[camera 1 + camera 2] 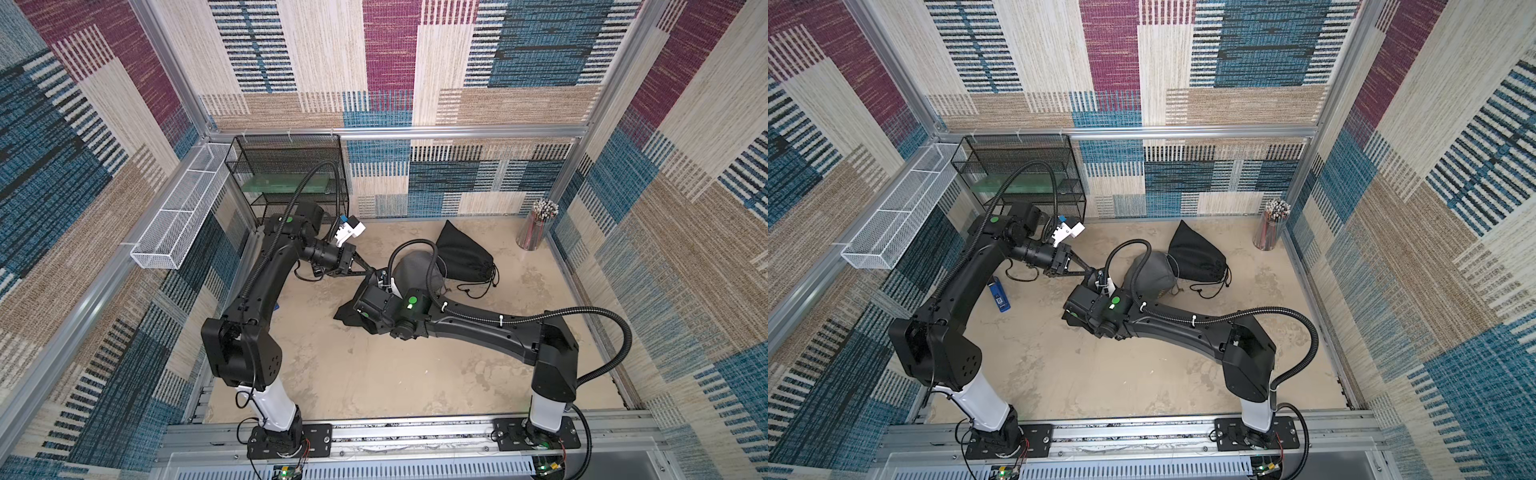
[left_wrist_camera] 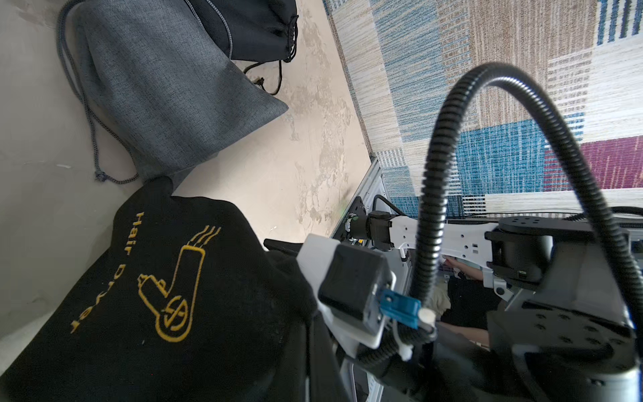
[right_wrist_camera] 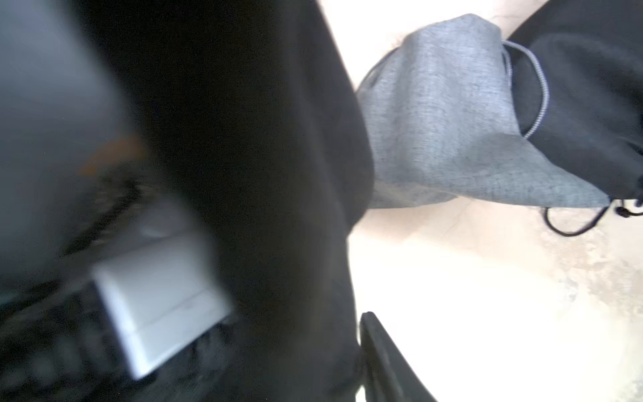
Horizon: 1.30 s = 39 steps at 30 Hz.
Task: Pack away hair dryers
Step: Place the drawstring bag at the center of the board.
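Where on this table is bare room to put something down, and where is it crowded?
The widest bare patch of the table lies between the right arm and the front rail. A smaller one lies by the right wall, before the pencil cup. Crowded: the middle, where the grey pouch, plain black pouch and printed pouch lie close together.

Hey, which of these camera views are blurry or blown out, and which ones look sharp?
Right wrist view: the white block up close is smeared and out of focus, the table glares nearly white, and the grey pouch and plain black pouch look crisp. Left wrist view: sharp on the printed black pouch. Both top views: sharp and evenly lit.
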Each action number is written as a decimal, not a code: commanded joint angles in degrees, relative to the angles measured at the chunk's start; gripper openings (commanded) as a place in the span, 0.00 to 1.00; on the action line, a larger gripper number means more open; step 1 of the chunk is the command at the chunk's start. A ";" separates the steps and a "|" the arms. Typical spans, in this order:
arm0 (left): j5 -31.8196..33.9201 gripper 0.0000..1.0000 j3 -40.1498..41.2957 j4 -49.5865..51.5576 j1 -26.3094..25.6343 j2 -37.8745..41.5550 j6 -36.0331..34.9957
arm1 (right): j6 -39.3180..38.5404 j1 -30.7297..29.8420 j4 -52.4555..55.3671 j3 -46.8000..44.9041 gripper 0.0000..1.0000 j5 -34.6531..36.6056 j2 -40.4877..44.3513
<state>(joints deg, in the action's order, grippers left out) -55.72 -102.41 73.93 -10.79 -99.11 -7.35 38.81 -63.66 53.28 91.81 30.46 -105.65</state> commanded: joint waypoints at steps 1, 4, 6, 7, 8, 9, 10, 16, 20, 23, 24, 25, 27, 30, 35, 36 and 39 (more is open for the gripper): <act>-2.84 0.00 0.14 -0.09 0.06 0.52 -1.38 | -1.91 0.86 -3.18 -1.15 0.34 1.40 1.56; -1.01 0.00 -0.13 0.14 0.15 -0.18 -1.94 | -4.81 1.67 -4.83 -0.94 0.18 -1.81 3.20; -0.45 0.00 -0.83 0.34 0.41 -1.29 -2.47 | -7.36 2.11 -6.59 -1.06 0.04 -5.97 5.10; -0.02 0.00 -1.31 0.56 0.50 -2.04 -2.44 | -8.43 2.43 -7.58 -1.23 0.00 -8.72 6.25; 0.04 0.00 -1.89 0.89 0.63 -2.85 -2.76 | -9.33 2.77 -8.42 -1.36 0.00 -11.35 7.31; 0.05 0.00 -2.69 1.39 0.66 -3.74 -3.25 | -9.94 3.32 -9.01 -1.44 0.00 -14.27 8.38; 0.24 0.00 -3.55 1.76 0.70 -4.56 -3.59 | -10.30 3.55 -9.40 -1.46 0.00 -16.95 9.38; 1.27 0.00 -8.26 2.35 0.72 -8.99 -4.96 | -10.04 7.97 -11.52 -3.77 0.00 -23.18 13.79; 1.98 0.00 -11.92 2.63 0.60 -12.36 -4.87 | -8.41 10.82 -14.84 -9.04 0.00 -23.77 16.75; 0.87 0.00 -14.06 2.85 0.43 -14.05 -4.27 | -7.24 12.06 -17.33 -12.48 0.00 -23.87 18.62; 0.42 0.00 -14.53 2.88 0.25 -14.51 -4.01 | -6.95 12.38 -18.10 -13.28 0.00 -23.86 19.20; 0.29 0.00 -15.08 2.85 0.03 -14.91 -3.83 | -6.83 12.71 -18.79 -13.93 0.00 -24.16 19.58; -0.17 0.00 -16.49 3.26 -0.77 -15.69 -3.71 | -6.42 13.67 -20.18 -14.95 0.00 -25.12 20.04; -0.09 0.05 -17.56 3.54 -2.23 -15.95 -4.44 | -6.03 14.09 -21.39 -15.59 0.00 -25.03 19.88; 1.40 0.22 -17.87 3.53 -3.09 -15.50 -6.40 | -5.57 14.09 -23.50 -18.21 0.00 -23.56 19.99; 1.48 0.26 -17.76 3.52 -3.10 -15.34 -6.83 | -5.58 13.77 -24.17 -18.89 0.00 -22.98 20.25; 1.98 0.36 -17.30 3.54 -3.08 -14.96 -7.67 | -5.77 13.05 -26.70 -21.92 0.00 -21.88 21.49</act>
<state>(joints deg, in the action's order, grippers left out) -54.15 -119.79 77.36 -13.98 -114.76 -12.40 32.93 -50.19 32.08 71.11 6.72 -85.34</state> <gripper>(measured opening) 0.342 0.087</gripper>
